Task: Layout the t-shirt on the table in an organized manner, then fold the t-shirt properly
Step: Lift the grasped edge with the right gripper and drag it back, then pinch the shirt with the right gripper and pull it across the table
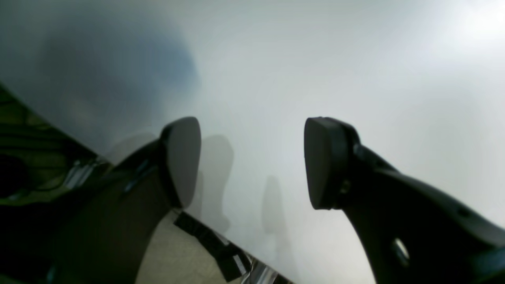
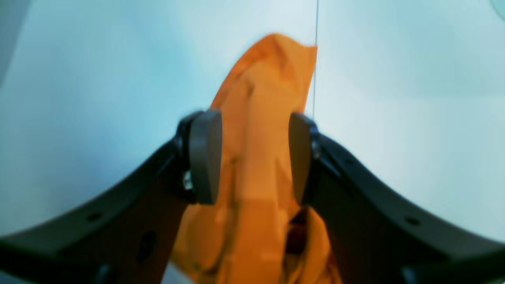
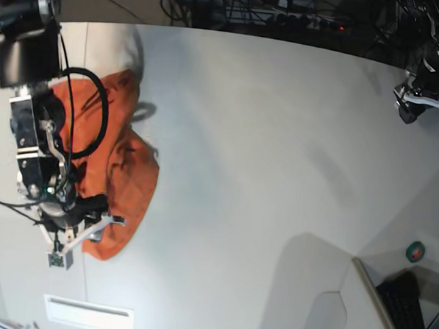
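With the right gripper [image 2: 252, 157] open above the bunched orange t-shirt [image 3: 123, 181] at left of the base view, and the left gripper [image 1: 252, 161] spread empty, grasping the shirt and lifting slowly should shake folds loose.

The orange t-shirt [image 3: 123, 178] lies crumpled in a bunched heap near the left edge of the white table [image 3: 264, 159] in the base view, one fold lifted off the surface. A thin dark seam [image 2: 315, 59] crosses the tabletop beside it.
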`<act>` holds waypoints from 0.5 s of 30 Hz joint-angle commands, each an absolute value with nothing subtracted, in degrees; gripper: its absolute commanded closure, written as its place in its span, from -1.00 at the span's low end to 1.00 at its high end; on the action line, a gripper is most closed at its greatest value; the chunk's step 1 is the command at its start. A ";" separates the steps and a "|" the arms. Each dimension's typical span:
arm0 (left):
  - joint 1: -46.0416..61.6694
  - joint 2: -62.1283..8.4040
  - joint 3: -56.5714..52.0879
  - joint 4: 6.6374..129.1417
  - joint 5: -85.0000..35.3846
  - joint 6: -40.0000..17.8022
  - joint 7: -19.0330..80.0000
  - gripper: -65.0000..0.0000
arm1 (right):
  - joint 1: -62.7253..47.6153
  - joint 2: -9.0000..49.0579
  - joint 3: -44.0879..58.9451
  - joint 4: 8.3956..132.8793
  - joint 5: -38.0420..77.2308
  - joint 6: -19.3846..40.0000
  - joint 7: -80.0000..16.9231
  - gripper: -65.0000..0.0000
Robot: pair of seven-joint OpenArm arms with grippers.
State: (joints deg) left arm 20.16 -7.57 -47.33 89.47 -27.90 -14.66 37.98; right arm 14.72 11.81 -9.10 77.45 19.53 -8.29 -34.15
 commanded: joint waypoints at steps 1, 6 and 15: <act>20.62 -8.31 -47.60 90.86 -28.44 -14.73 36.88 -0.19 | 18.33 12.00 -9.01 74.68 19.74 -7.87 -33.19 0.17; 21.49 -8.31 -47.69 91.12 -28.44 -14.73 36.79 -0.19 | 29.49 11.65 -9.27 53.58 19.74 -7.60 -28.79 0.16; 21.58 -8.22 -47.60 90.86 -28.44 -14.73 36.88 -0.19 | 35.12 9.98 -8.92 37.58 19.82 -0.40 -23.52 -0.09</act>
